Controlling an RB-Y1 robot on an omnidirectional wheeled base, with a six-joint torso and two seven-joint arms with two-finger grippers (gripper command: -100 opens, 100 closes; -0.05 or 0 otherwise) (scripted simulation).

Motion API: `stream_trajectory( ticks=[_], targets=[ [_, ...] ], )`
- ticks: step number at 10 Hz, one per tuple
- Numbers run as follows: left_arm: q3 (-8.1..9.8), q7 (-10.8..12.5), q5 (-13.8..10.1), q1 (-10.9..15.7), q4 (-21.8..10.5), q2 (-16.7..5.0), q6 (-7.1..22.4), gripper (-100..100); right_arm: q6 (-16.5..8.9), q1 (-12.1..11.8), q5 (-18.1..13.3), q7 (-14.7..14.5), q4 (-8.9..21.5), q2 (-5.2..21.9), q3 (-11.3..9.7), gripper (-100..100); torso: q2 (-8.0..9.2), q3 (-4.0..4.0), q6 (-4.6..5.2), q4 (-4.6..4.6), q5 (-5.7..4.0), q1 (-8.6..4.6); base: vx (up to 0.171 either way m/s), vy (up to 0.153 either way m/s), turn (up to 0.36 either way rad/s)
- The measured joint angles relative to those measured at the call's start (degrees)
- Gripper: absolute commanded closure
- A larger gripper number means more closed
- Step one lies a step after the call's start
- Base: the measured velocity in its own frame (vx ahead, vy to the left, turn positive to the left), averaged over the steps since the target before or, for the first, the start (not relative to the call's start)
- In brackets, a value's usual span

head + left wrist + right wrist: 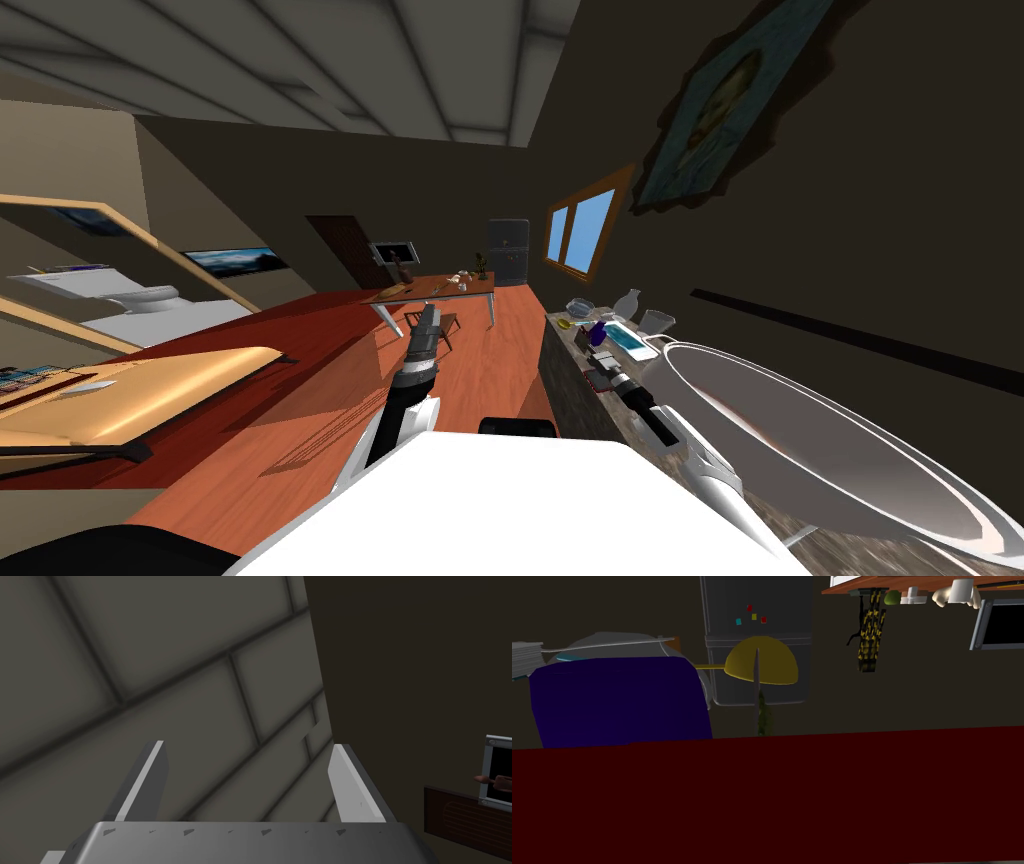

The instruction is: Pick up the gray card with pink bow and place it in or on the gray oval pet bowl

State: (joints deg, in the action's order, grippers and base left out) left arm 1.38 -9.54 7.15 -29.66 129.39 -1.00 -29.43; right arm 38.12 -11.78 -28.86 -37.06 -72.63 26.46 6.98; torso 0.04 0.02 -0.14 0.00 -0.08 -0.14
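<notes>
left gripper (250, 781) idles high, blades apart; right gripper (606, 370) sits midway along the counter (572, 390) by its front edge at a small reddish flat piece, likely the card (599, 381), grip i can't tell, so confirm the pinch, lift clear, carry back to the grey oval bowl (800, 440) at the near end.

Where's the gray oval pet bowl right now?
Head view: the gray oval pet bowl sits on the counter at my right side, close to me, beside my right arm.

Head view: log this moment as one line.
left gripper open, empty, held forward | right gripper over the counter, beyond the gray oval bowl | right wrist view: dark red flat surface close in front
</notes>
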Motion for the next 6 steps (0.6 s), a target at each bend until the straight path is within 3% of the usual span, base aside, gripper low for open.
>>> stream_trajectory(
  ticks=[1, 2, 3, 4, 6],
  targets=[
    [0.00, 0.00, 0.00, 0.00, 0.00, 0.00, 0.00, 0, 0.00, -0.01, 0.00, 0.01, 0.01, -0.01, -0.01, 0, 0.00, 0.00, 0.00, 0.01, 0.01, 0.01, 0.000, 0.000, 0.000],
    [0.00, 0.00, 0.00, 0.00, 0.00, 0.00, 0.00, 0, -0.01, -0.01, 0.00, 0.02, 0.01, 0.00, 0.00, 100, 0.01, 0.01, 0.00, 0.01, 0.01, 0.01, 0.000, 0.000, 0.000],
    [0.00, 0.00, 0.00, 0.00, 0.00, 0.00, 0.00, 0, 0.00, -0.01, 0.01, 0.03, 0.01, -0.01, -0.01, 0, 0.01, 0.01, 0.00, 0.01, 0.01, 0.02, 0.000, 0.000, 0.000],
    [0.00, 0.00, 0.00, 0.00, 0.00, 0.00, 0.00, 0, 0.00, -0.01, 0.01, 0.03, 0.01, -0.01, -0.01, 100, 0.00, 0.01, 0.00, 0.01, 0.01, 0.02, -0.098, 0.094, 0.109],
    [-0.02, 0.00, 0.00, 0.03, 0.00, 0.02, 0.00, 0, -0.76, -0.65, 0.87, 1.38, -1.95, 2.14, 0.18, 100, 0.77, 0.39, -0.04, 0.07, 0.09, 0.74, -0.235, 0.180, 0.105]
  ],
)
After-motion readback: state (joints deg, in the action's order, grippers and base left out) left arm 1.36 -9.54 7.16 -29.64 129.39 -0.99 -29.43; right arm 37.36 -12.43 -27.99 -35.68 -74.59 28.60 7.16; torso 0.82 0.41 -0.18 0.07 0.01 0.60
